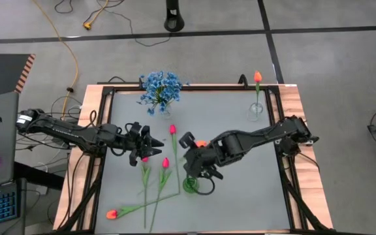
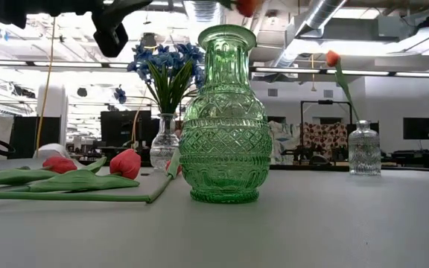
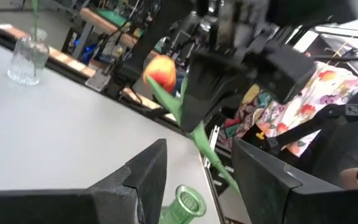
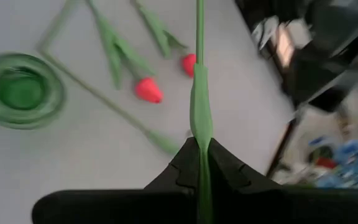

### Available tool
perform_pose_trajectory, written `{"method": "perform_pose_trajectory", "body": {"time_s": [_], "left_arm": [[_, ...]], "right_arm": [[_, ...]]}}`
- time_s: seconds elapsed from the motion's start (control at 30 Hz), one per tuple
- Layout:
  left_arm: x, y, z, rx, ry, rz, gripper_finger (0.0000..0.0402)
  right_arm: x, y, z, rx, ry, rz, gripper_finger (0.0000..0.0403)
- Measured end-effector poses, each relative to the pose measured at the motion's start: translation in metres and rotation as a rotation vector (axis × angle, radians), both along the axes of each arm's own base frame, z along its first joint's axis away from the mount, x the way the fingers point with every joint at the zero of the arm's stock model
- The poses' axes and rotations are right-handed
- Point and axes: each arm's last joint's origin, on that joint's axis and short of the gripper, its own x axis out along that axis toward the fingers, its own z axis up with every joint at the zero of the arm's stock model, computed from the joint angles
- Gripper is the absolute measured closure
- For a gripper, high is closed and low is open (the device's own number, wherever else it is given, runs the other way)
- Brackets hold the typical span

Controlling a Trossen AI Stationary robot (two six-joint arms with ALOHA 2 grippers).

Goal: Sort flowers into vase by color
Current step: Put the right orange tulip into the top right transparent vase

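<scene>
My right gripper point(image 1: 196, 154) hovers over the table's middle, just beyond the green glass vase point(image 1: 191, 185), shut on an orange tulip point(image 1: 201, 143). In the left wrist view the tulip's head point(image 3: 160, 70) is above the green vase's mouth point(image 3: 188, 202). My left gripper point(image 1: 146, 145) is open and holds nothing, left of the right gripper and above the lying pink-red tulips point(image 1: 165, 162). Blue blossoms point(image 1: 160, 91) stand in a clear vase at the far edge. Another orange tulip point(image 1: 258, 77) stands in a second clear vase point(image 1: 256, 111). My right gripper pinches the orange tulip's green stem point(image 4: 199, 146) between its two fingers, a little below the head. The stem with a leaf point(image 4: 197, 106) runs on past the fingertips. The tulip is lifted clear of the table, and its stem slants down point(image 3: 219, 168).
Several tulips lie flat on the table's near left: two pink-red heads point(image 4: 148, 90) point(image 4: 189, 64), one by the far middle point(image 1: 173, 129), and an orange-red one point(image 1: 111, 213) at the near edge. The orange-red one's long stem reaches toward the green vase point(image 2: 224, 119). Bare table lies right of it.
</scene>
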Motion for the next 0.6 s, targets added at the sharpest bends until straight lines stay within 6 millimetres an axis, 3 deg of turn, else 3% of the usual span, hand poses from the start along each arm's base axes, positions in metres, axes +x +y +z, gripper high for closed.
{"method": "perform_pose_trajectory", "body": {"time_s": [0.6], "left_arm": [[0.000, -0.002, 0.001, -0.114, 0.011, -0.079, 0.0235]], "right_arm": [[0.024, -0.026, 0.017, -0.202, -0.183, 0.163, 0.0358]]}}
